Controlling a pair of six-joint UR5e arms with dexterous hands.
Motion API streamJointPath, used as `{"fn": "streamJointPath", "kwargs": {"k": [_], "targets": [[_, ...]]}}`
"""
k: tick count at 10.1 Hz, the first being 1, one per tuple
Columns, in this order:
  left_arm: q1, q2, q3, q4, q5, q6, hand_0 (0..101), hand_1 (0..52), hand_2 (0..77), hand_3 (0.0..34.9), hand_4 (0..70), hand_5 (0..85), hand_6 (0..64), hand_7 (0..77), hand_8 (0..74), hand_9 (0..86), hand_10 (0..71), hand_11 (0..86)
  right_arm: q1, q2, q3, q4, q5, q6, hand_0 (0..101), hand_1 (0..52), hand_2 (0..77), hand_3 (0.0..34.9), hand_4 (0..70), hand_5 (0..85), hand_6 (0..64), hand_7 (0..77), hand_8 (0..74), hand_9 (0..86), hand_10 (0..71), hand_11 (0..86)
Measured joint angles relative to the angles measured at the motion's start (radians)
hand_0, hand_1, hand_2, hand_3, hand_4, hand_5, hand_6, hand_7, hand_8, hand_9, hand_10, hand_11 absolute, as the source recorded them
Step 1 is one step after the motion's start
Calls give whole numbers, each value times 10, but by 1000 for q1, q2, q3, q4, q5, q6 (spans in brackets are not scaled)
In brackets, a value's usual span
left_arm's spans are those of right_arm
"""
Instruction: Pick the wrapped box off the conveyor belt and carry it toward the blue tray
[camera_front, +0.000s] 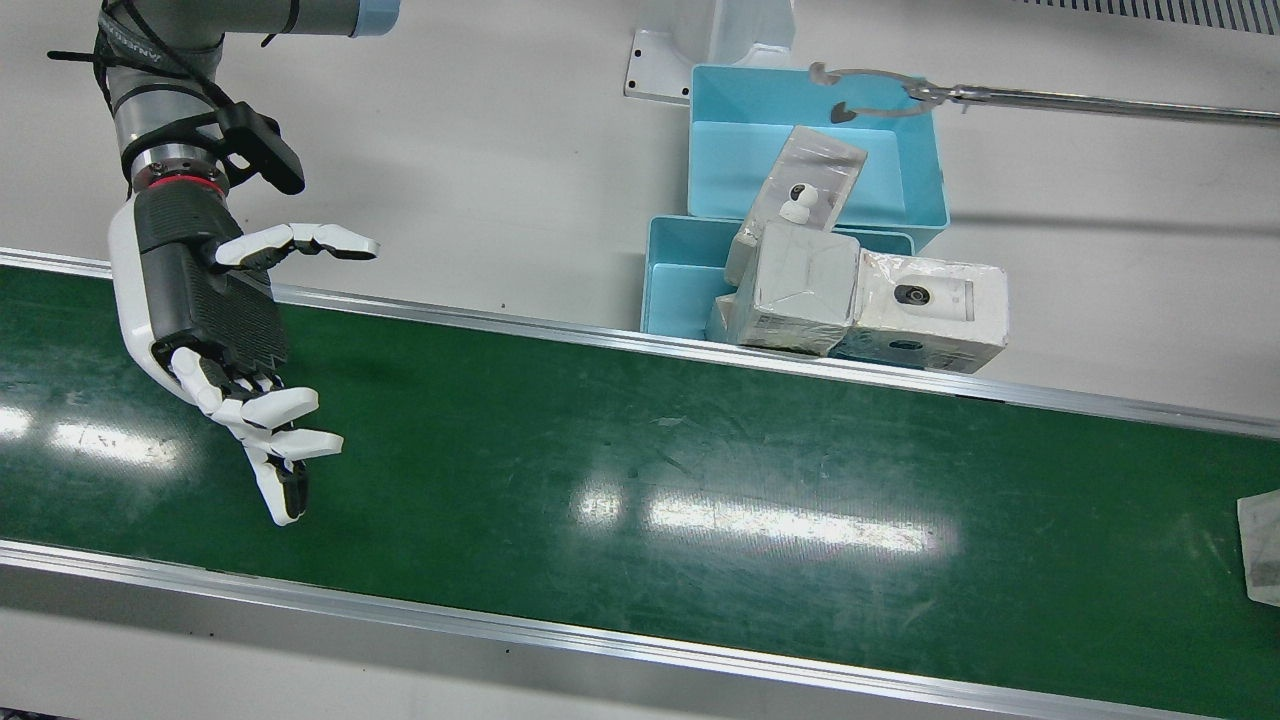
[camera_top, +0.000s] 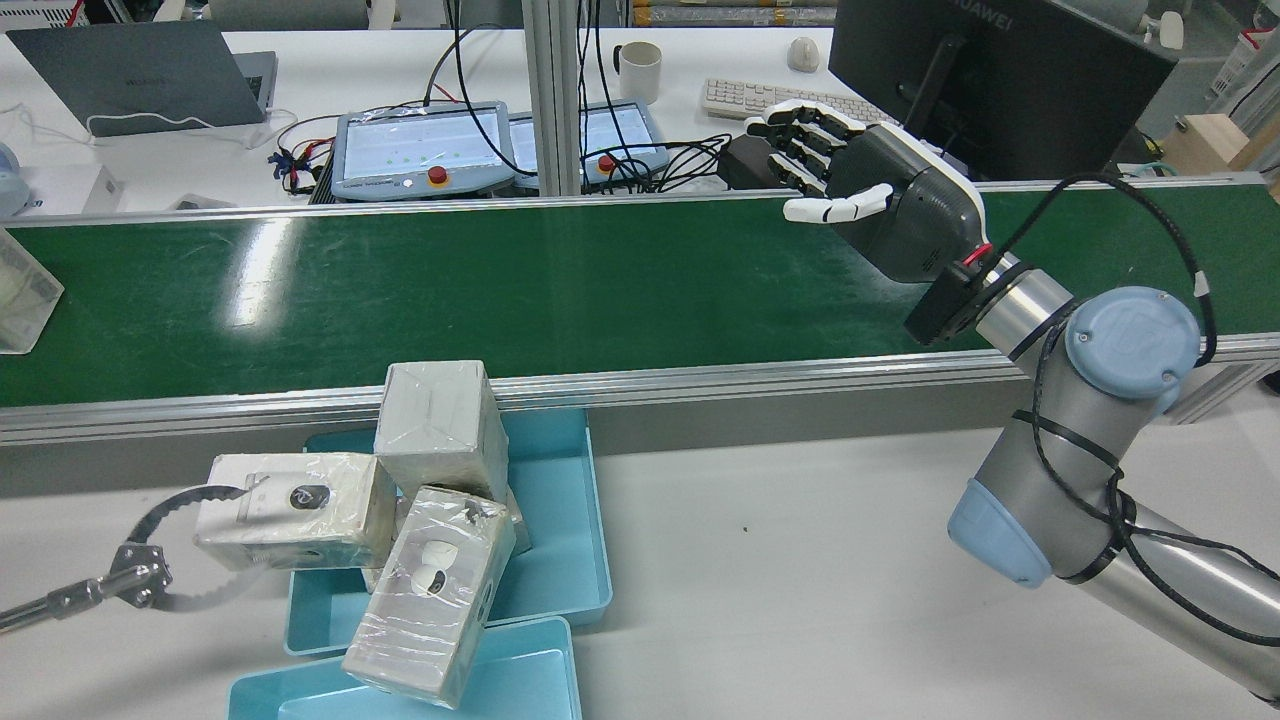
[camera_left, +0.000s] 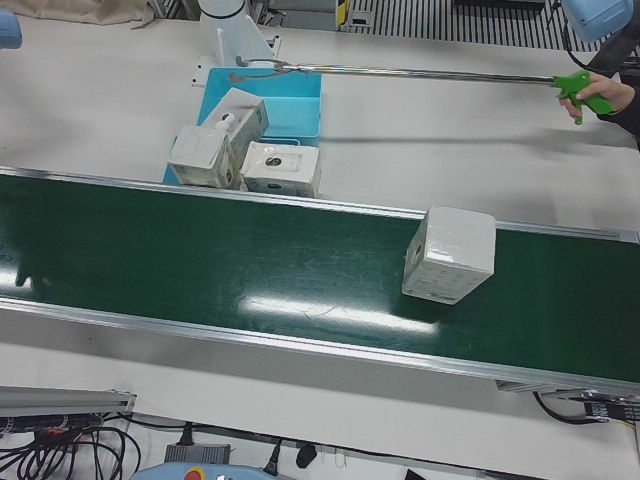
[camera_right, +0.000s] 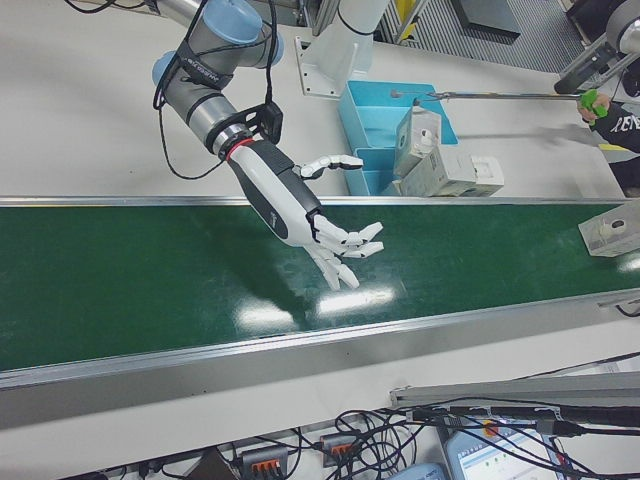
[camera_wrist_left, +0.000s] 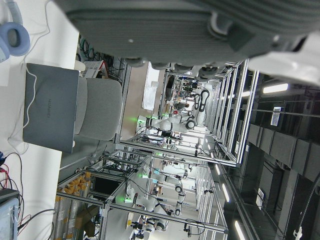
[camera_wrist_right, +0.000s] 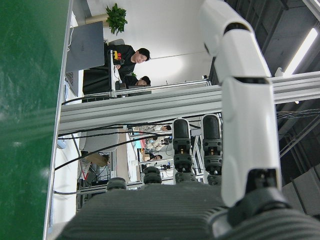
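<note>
A wrapped box (camera_left: 450, 255) stands on the green conveyor belt (camera_left: 200, 260). It shows cut off at the right edge of the front view (camera_front: 1262, 548), at the left edge of the rear view (camera_top: 20, 300), and in the right-front view (camera_right: 612, 228). My right hand (camera_front: 215, 320) hovers open and empty over the other end of the belt, fingers spread, far from the box; it also shows in the rear view (camera_top: 880, 200) and the right-front view (camera_right: 300, 215). The left hand view shows the dark palm of my left hand (camera_wrist_left: 200, 30) and the lab beyond it. Two blue trays (camera_front: 740, 170) sit beside the belt.
Three wrapped boxes (camera_front: 805, 285) are piled in and over the blue trays (camera_top: 560, 560). A person holds a long reacher tool (camera_left: 400, 72) with its claw (camera_front: 880, 95) over the far tray. Monitors, a keyboard and cables lie beyond the belt (camera_top: 600, 270).
</note>
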Motion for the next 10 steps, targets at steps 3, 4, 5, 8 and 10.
{"fn": "streamJointPath", "kwargs": {"k": [3,4,5,8,10], "targets": [[0,0,0,0,0,0,0,0,5,0,0,11,0,0,0,0,5,0,-7,2,0,0,0,-3,503,185,213,129,147,344,60,262,5,71,0,16],[0,0,0,0,0,0,0,0,5,0,0,11,0,0,0,0,5,0,-12,3,0,0,1,-4,501,185,218,128,147,344,60,262,5,71,0,16],[0,0,0,0,0,0,0,0,5,0,0,11,0,0,0,0,5,0,-18,5,0,0,2,-4,501,185,218,128,147,344,60,262,5,71,0,16],[0,0,0,0,0,0,0,0,5,0,0,11,0,5,0,0,0,0,-25,7,1,0,3,-5,503,185,218,141,131,349,65,262,5,71,0,16],[0,0,0,0,0,0,0,0,5,0,0,11,0,0,0,0,0,0,-26,8,1,0,5,-4,502,185,218,139,142,344,65,262,5,71,0,16]]}}
